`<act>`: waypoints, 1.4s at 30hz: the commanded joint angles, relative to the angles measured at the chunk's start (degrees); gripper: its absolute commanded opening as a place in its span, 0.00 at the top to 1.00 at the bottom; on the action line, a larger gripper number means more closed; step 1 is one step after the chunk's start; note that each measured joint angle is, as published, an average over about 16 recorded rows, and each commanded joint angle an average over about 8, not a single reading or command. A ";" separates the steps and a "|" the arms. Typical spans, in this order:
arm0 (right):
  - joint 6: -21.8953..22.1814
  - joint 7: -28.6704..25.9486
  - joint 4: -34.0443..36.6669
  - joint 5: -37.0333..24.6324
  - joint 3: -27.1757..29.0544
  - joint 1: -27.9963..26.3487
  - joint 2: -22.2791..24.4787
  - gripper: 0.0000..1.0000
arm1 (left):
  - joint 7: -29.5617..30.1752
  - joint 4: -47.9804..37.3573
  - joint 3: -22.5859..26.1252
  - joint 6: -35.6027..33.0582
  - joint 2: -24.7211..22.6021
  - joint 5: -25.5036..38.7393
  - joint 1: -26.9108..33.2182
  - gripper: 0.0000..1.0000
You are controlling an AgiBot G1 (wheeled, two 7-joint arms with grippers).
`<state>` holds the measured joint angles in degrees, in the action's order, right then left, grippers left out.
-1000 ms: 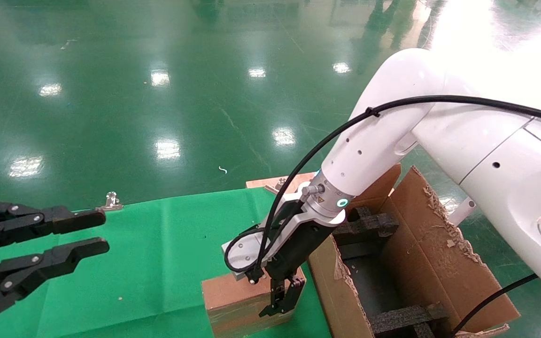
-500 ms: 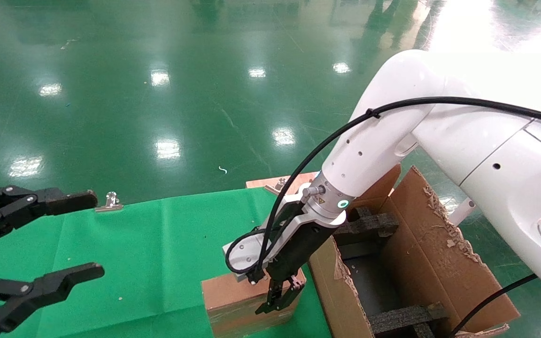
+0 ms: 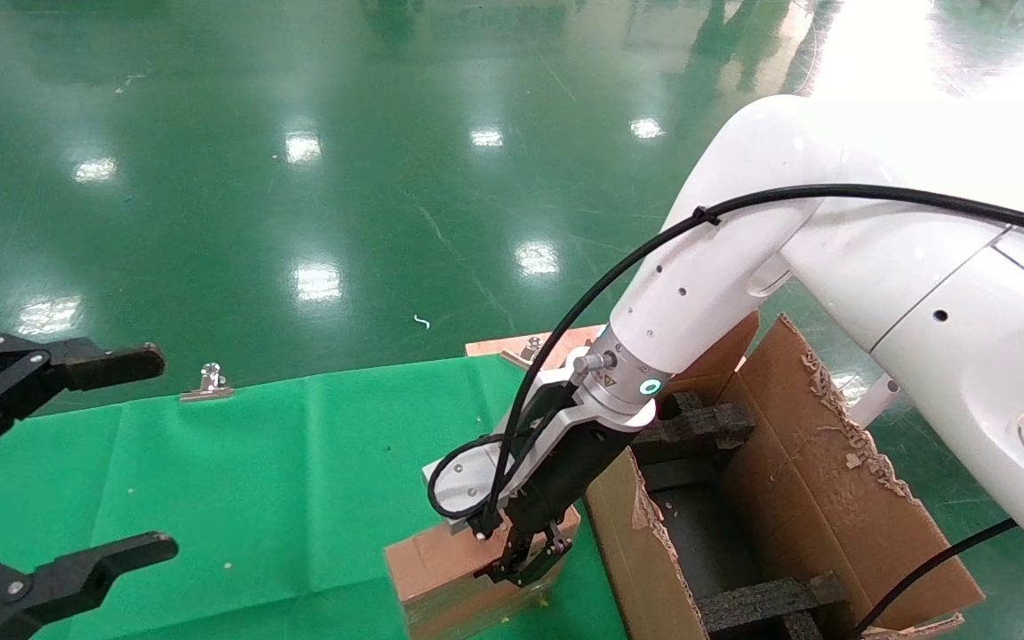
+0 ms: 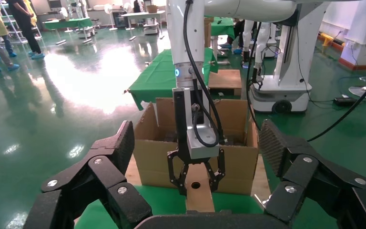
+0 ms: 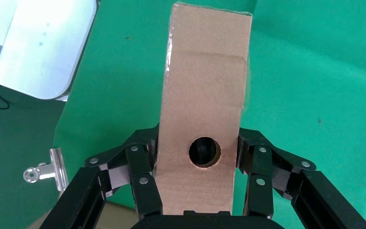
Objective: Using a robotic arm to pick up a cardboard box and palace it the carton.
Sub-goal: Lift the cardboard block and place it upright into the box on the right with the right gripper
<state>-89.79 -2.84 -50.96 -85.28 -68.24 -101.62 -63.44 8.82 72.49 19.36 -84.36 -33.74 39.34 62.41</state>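
A: R tool (image 3: 523, 569) status?
B: Closing on the cardboard box (image 3: 450, 569), fingers (image 5: 140, 179) at both long sides, round hole (image 5: 204, 151) on the narrow face sits between them. The robotic arm (image 3: 743, 231) reaches down from the R.
A: Box location?
B: On the green cloth (image 3: 299, 480) covering the surface, near its front edge, just beside the carton (image 3: 796, 498). Not lifted off the cloth yet.
A: Carton?
B: Open, ragged flaps, black foam inserts (image 3: 699, 427) inside; stands at the cloth's R edge.
A: L tool (image 3: 76, 462)?
B: Spread wide, nothing in it, over the cloth's L side, well apart from the box. Metal clip (image 3: 207, 380) at the far cloth edge.
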 commanded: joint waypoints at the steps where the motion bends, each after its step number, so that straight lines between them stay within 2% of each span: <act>1: 0.03 -0.01 -0.02 -0.05 0.00 0.19 -0.04 1.00 | 0.00 0.00 0.00 0.00 0.00 0.00 0.00 0.00; 8: -0.44 0.17 0.94 1.82 0.12 -3.38 1.06 1.00 | -0.01 -0.01 0.01 0.00 0.00 0.00 0.00 0.00; 16: -1.24 2.32 5.31 5.21 -1.21 -13.69 1.77 1.00 | -0.01 -0.01 0.02 0.00 0.00 -0.01 0.01 0.00; 26: -1.42 8.93 13.89 9.62 -5.74 -25.81 0.35 1.00 | -0.01 -0.02 0.02 0.00 0.00 -0.01 0.01 0.00; 34: -1.49 12.51 18.76 13.79 -10.24 -28.79 0.34 1.00 | -0.02 -0.02 0.03 0.00 0.01 -0.02 0.01 0.00; 42: -1.70 12.63 19.55 15.03 -16.49 -32.51 4.68 1.00 | -0.02 -0.02 0.04 0.01 0.01 -0.02 0.02 0.00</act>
<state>-91.47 9.37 -32.06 -70.36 -85.07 -134.36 -58.23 8.80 72.48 19.40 -84.35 -33.73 39.32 62.43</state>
